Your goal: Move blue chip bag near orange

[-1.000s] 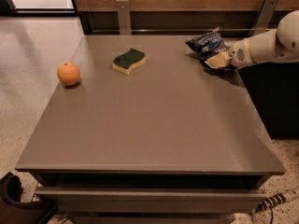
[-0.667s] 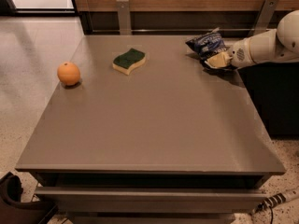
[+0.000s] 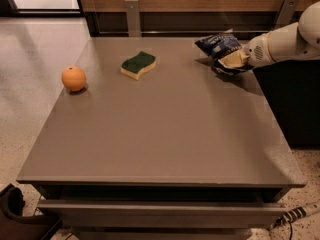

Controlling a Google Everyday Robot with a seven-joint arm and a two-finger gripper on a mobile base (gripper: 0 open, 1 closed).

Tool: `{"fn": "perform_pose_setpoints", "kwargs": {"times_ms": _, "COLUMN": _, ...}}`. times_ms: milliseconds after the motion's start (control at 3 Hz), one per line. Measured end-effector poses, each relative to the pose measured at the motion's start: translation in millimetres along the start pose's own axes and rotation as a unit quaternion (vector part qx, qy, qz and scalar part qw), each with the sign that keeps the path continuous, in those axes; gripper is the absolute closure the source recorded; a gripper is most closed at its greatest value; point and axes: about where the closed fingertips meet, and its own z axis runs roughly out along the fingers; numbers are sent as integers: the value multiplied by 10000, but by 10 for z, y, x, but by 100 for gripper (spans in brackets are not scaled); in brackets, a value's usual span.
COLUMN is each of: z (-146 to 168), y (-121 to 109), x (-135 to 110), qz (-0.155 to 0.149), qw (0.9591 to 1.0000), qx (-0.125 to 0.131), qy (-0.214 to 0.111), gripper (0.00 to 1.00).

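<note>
gripper [image 3: 231, 61] clamping blue chip bag [image 3: 216, 43], far rt

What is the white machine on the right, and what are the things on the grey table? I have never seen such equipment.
It is a robot arm reaching in from the right. Its end is a two-finger gripper, at the far right side of the table, closed on a blue chip bag. There is one picture, from a camera looking down at the table from its front. An orange lies near the left edge, and a green-and-yellow sponge lies between orange and bag, toward the back.
</note>
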Motion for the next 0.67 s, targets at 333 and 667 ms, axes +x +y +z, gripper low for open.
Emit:
{"fn": "perform_pose_setpoints", "kwargs": {"times_ms": 333, "z": -314, "y": 106, "x": -156, "qz": -256, "qw": 9993, "qx": 229, "qy": -137, "gripper": 100}}
{"fn": "perform_pose_setpoints", "kwargs": {"times_ms": 667, "z": -492, "y": 240, "x": -212, "qz": -472, "qw": 9983, "qx": 260, "qy": -212, "gripper": 100}}
